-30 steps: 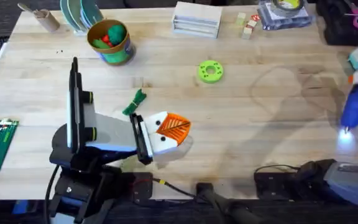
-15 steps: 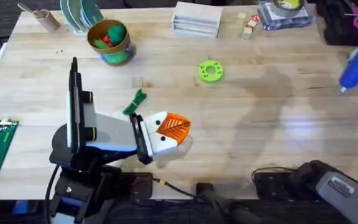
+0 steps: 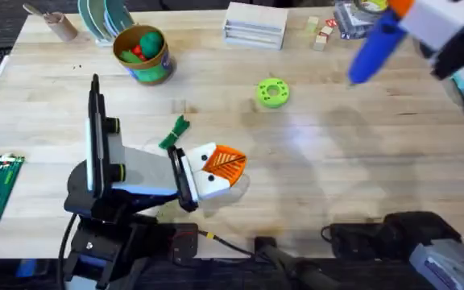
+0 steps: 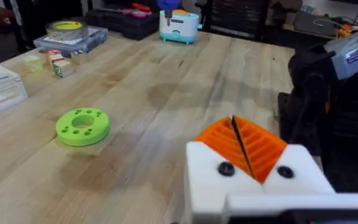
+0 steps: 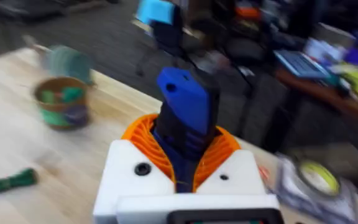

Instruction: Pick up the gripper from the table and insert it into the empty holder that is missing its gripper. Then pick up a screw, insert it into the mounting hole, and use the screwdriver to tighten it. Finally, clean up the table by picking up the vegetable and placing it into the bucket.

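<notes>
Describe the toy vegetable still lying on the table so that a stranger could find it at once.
Start at the left arm's gripper, low on the wooden table. Just beyond its white body lies the vegetable, apart from the bucket farther back. It is slim, leafy and dark green, unlike the round bright green disc.

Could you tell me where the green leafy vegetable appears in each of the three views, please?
Overhead: the vegetable lies left of centre, just beyond the left gripper.
Left wrist: not in it.
Right wrist: vegetable at lower left.
Shared landmark: the bucket, in overhead and right wrist.
</notes>
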Robot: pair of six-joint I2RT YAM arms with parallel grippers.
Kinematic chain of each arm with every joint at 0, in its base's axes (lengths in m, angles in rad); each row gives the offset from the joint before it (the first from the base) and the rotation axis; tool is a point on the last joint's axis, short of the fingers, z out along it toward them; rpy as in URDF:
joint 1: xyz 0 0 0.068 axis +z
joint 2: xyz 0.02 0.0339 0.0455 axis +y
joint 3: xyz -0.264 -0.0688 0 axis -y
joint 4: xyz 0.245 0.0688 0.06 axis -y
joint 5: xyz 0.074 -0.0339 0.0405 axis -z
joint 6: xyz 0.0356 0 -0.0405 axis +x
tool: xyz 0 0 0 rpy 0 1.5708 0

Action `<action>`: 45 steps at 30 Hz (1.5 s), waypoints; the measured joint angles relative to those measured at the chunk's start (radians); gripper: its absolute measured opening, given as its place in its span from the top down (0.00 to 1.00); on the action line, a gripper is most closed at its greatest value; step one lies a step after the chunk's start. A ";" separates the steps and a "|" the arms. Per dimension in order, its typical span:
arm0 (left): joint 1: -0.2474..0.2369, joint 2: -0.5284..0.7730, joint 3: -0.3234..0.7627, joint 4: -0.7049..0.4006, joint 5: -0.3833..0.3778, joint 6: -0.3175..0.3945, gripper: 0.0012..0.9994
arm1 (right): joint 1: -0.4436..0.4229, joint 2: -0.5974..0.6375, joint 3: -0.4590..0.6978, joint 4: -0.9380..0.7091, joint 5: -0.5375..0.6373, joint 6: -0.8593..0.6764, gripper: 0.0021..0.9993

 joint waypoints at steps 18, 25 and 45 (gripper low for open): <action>0.000 0.000 0.000 0.000 0.000 0.000 1.00 | 0.754 0.291 -0.048 0.674 -0.012 0.131 0.90; 0.000 0.000 0.000 0.000 0.000 0.000 1.00 | 0.848 0.345 -0.049 0.703 -0.024 0.151 0.90; 0.000 0.000 0.000 0.000 0.000 0.000 1.00 | 0.851 0.350 -0.049 0.668 -0.087 0.170 0.91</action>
